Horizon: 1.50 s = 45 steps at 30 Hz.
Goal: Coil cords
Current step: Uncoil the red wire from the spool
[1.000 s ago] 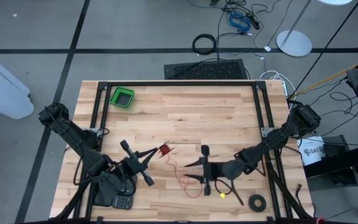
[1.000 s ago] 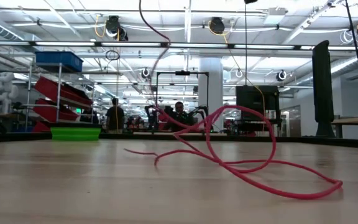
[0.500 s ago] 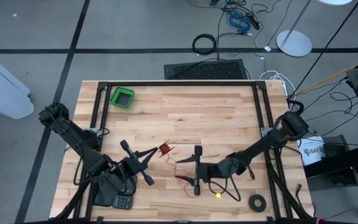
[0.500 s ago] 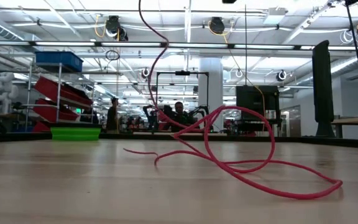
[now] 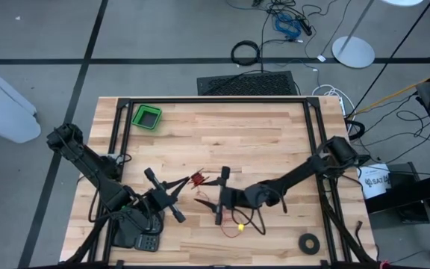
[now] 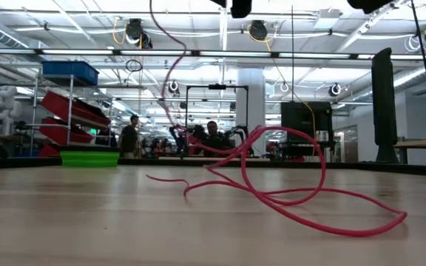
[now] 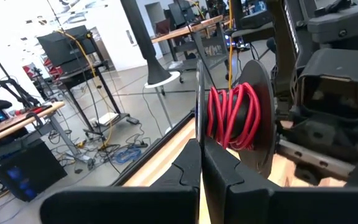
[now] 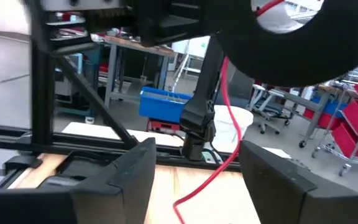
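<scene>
Low view: thin red cord (image 6: 302, 203) in loose loops; left jaws pressed together, right jaws spread.

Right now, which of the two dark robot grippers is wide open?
The right gripper, its jaws spread apart; the left gripper is pinched shut on the red cord spool.

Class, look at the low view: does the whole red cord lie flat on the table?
No: part of the red cord lies looped on the table, but one strand rises out of the picture's top.
</scene>
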Each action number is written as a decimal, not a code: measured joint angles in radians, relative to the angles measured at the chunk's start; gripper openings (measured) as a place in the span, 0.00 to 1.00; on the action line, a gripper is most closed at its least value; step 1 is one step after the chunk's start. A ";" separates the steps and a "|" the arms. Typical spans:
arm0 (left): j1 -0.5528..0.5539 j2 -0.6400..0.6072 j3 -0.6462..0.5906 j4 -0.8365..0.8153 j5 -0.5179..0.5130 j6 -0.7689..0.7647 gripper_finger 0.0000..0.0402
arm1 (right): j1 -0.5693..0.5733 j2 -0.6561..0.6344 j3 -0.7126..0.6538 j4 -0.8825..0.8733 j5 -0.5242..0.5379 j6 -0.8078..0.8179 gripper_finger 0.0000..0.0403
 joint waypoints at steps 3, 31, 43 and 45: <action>0.000 0.000 0.000 0.000 0.000 0.000 0.01 | 0.000 0.020 0.029 -0.024 0.000 0.011 0.47; -0.001 0.000 0.000 0.000 0.000 -0.005 0.01 | 0.000 0.031 0.046 -0.070 -0.002 0.046 0.07; 0.000 0.000 0.000 0.000 0.000 0.000 0.01 | 0.001 0.031 0.046 -0.102 -0.002 0.058 0.23; 0.000 0.000 0.000 0.000 0.000 -0.003 0.01 | 0.001 0.031 0.046 -0.110 -0.002 0.062 0.24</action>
